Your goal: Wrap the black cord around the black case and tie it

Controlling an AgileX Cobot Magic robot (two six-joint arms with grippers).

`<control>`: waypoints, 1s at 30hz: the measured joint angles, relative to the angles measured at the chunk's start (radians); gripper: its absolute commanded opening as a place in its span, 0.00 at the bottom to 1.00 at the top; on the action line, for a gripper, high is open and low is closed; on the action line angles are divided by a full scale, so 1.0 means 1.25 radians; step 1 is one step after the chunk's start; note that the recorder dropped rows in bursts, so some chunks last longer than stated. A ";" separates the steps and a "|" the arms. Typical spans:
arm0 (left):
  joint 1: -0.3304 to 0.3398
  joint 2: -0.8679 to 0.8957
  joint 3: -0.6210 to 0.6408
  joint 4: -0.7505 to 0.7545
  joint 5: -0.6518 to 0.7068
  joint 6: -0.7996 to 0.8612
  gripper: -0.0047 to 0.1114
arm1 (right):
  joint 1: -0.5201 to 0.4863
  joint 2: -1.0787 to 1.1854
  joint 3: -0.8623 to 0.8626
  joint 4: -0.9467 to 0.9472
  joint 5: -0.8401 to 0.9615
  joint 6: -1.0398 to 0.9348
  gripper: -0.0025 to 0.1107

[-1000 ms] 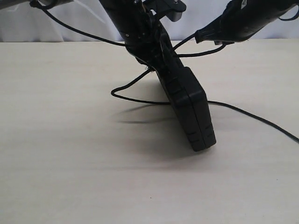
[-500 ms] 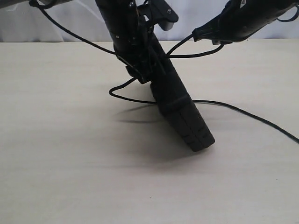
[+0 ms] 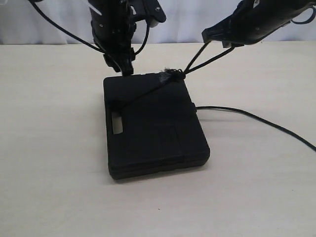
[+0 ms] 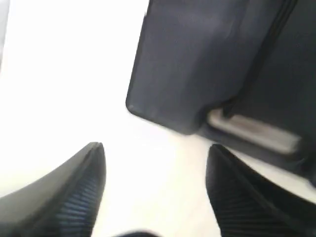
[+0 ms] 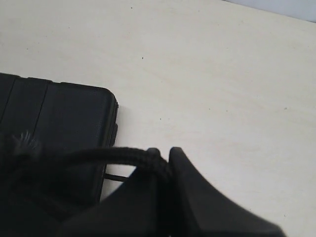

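Table [image 3: 49,173]: black cord [image 3: 169,76] crosses black case [image 3: 158,133].

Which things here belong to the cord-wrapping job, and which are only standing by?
Job:
black case
black cord
right gripper, jaws shut on the cord
left gripper, jaws open

Not the job:
table
white backdrop
thin arm cable

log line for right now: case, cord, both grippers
black case: flat on table | black cord: diagonal across lid | left gripper: open, empty | right gripper: shut on black cord
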 measured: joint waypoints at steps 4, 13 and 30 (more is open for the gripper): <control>0.000 -0.004 0.002 -0.180 -0.059 0.092 0.54 | -0.001 0.000 0.000 0.000 0.004 0.000 0.06; 0.040 -0.004 0.090 -0.494 -0.232 0.325 0.54 | -0.001 0.000 0.000 0.000 0.036 -0.006 0.06; 0.092 0.003 0.310 -1.151 -0.408 1.088 0.54 | -0.001 0.000 0.000 0.000 0.033 -0.025 0.06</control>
